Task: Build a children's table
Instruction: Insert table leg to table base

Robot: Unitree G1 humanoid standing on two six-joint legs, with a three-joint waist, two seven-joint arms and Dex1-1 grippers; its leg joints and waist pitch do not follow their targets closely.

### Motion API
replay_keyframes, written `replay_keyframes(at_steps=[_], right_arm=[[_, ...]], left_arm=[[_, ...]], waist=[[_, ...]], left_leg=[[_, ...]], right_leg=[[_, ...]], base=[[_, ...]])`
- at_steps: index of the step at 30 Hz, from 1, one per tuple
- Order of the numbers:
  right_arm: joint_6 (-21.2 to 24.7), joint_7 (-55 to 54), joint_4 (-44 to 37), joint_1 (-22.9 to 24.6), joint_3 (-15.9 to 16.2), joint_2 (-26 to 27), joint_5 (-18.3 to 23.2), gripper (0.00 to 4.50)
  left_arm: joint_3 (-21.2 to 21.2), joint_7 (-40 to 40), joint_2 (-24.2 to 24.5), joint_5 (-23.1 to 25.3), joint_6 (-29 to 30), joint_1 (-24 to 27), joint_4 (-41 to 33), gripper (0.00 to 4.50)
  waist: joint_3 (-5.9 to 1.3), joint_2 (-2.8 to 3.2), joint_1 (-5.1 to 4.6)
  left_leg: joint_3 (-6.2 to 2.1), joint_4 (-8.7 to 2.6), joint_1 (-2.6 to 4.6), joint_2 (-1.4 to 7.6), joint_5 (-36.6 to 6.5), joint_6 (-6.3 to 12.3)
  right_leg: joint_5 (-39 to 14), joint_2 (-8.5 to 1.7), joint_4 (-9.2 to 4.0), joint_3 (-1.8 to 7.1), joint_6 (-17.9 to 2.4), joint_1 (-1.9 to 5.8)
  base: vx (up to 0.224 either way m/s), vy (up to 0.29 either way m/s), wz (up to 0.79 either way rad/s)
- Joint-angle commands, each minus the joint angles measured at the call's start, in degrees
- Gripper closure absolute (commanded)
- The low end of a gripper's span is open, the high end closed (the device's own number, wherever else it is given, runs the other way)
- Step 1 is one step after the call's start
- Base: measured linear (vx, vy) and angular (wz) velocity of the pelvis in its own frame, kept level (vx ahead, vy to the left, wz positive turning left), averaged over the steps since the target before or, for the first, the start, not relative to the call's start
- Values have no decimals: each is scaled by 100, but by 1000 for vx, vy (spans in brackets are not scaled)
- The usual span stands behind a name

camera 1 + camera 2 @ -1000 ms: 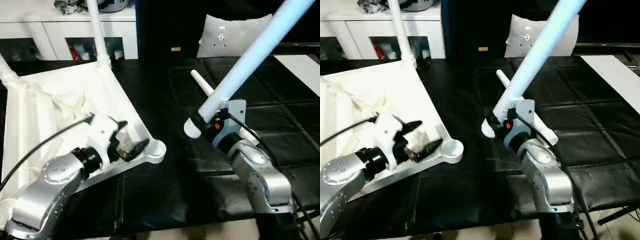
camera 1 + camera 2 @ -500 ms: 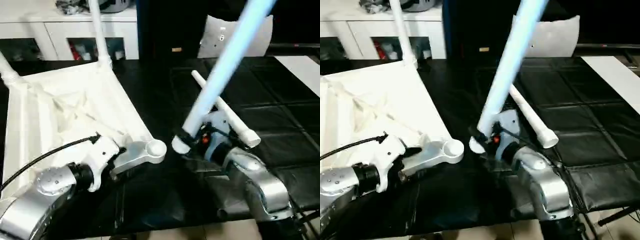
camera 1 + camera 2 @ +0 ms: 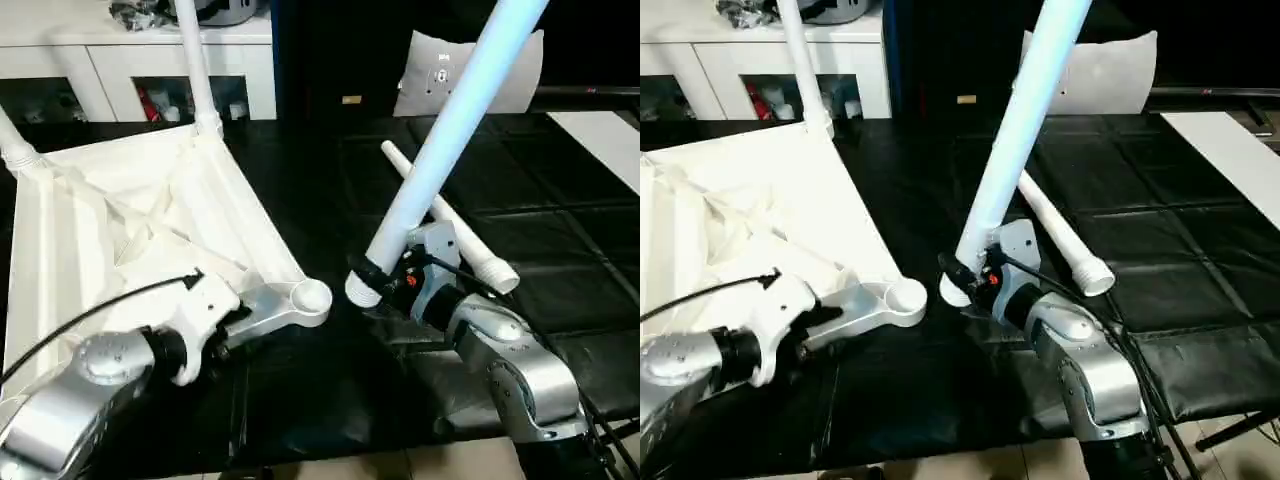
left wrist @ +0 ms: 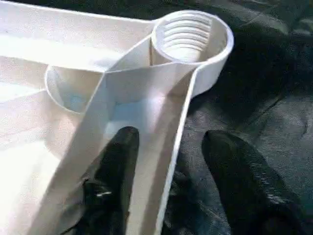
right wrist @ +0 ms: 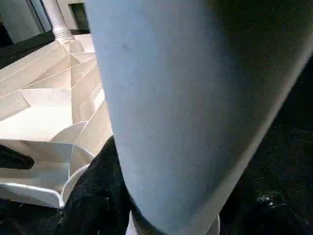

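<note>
- Two legs already stand in the far corner sockets of the upturned table top [image 3: 120, 215] on the black surface [image 3: 330, 400].
- Left hand [image 4: 166, 171] straddles the top's rim beside the near empty socket [image 4: 190, 36], not visibly clamped.
- Right hand [image 3: 385, 275] grasps a third leg [image 3: 450, 130], tilted, its lower end just beside that socket.
- Fourth leg [image 3: 445, 215] lies on the surface behind it.

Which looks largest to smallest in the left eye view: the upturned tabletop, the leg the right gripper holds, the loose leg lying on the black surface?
1. Tabletop.
2. Held leg; it leans toward the camera, which may enlarge it.
3. Loose leg, partly hidden behind the held one.
</note>
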Motion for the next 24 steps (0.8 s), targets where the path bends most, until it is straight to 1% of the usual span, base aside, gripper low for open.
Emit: replay_keyframes(at_steps=[1,2,3,5,6,7,8,9,11,13,15,17,18,19,22,23,24], right_arm=[[-92,19,-192,-31,-55,-16,3,259],[-105,20,-195,-28,-49,-21,-10,259],[-114,19,-197,-25,-43,-22,-17,259],[-120,17,-200,-18,-37,-21,-22,259],[-130,18,-202,-9,-29,-22,-27,259],[-134,20,-203,-5,-26,-23,-30,259],[-139,21,-205,-2,-15,-22,-36,259],[-142,27,-209,0,-8,-24,-39,259],[-142,28,-210,-4,-3,-24,-42,259],[-141,33,-194,-26,-5,-29,-47,259],[-143,43,-180,-44,-9,-43,-47,259],[-148,52,-155,-58,3,-60,-66,259],[-151,57,-149,-61,5,-65,-69,259],[-156,72,-131,-73,12,-73,-78,259],[-143,85,-120,-99,29,-72,-84,259],[-144,88,-114,-104,32,-73,-88,259],[-147,88,-108,-109,33,-75,-91,259]], left_arm=[[-40,-65,69,3,157,-71,-29,243],[-45,-81,71,-9,193,-78,-35,243],[-34,-61,63,-15,253,-91,-40,253],[-40,-52,67,3,308,-120,-34,259],[-60,-70,75,27,323,-140,-24,270],[-69,-82,79,38,325,-148,-19,292],[-106,-133,112,62,336,-162,-18,292],[-143,-176,146,80,357,-167,-27,296],[-154,-185,165,91,373,-158,-33,304],[-149,-201,174,102,404,-158,-39,335],[-172,-227,200,121,438,-174,-51,341],[-185,-232,199,136,443,-186,-34,360],[-193,-234,198,142,440,-188,-26,360],[-220,-239,200,168,426,-207,7,378],[-221,-262,201,179,432,-241,38,384],[-218,-273,198,184,437,-248,45,416],[-233,-303,212,189,448,-259,57,416]], waist=[[-324,147,1],[-327,141,2],[-326,152,2],[-326,148,7],[-325,174,10],[-325,164,10],[-323,155,9],[-322,166,7],[-321,163,5],[-328,169,4],[-327,172,4],[-331,168,5],[-332,171,3],[-330,150,5],[-328,160,1],[-329,172,-3],[-333,179,-3]], left_leg=[[-187,-489,187,341,-1820,-499],[-185,-484,184,338,-1796,-488],[-180,-483,184,336,-1785,-482],[-183,-482,184,339,-1768,-462],[-184,-482,192,340,-1800,-469],[-187,-482,190,340,-1810,-470],[-186,-485,188,340,-1815,-467],[-188,-486,186,336,-1835,-470],[-191,-488,182,338,-1834,-463],[-190,-483,186,341,-1800,-466],[-186,-480,190,339,-1814,-462],[-188,-478,186,339,-1763,-450],[-188,-477,182,339,-1732,-443],[-187,-477,181,342,-1713,-430],[-179,-472,181,333,-1725,-422],[-182,-473,183,337,-1728,-425],[-185,-471,186,338,-1724,-426]], right_leg=[[-747,-431,-447,287,-982,67],[-717,-435,-450,288,-990,73],[-699,-434,-449,287,-1006,73],[-695,-435,-448,284,-1018,75],[-714,-434,-450,284,-1024,69],[-713,-433,-451,285,-1030,73],[-728,-431,-453,284,-1028,75],[-761,-434,-455,283,-1022,76],[-804,-439,-453,284,-1013,80],[-746,-435,-448,283,-1029,77],[-741,-436,-450,283,-1044,75],[-692,-433,-443,282,-1048,82],[-646,-433,-441,282,-1052,85],[-654,-435,-437,283,-1056,88],[-747,-439,-454,285,-1044,87],[-731,-435,-453,284,-1043,83],[-707,-434,-447,283,-1047,84]], base=[[0,0,0],[0,0,0],[0,0,0],[0,0,0],[0,0,0],[0,0,0],[0,0,0],[0,0,0],[0,0,0],[0,0,0],[0,0,0],[0,0,0],[0,0,0],[0,0,0],[0,0,0],[0,0,0],[0,0,0]])
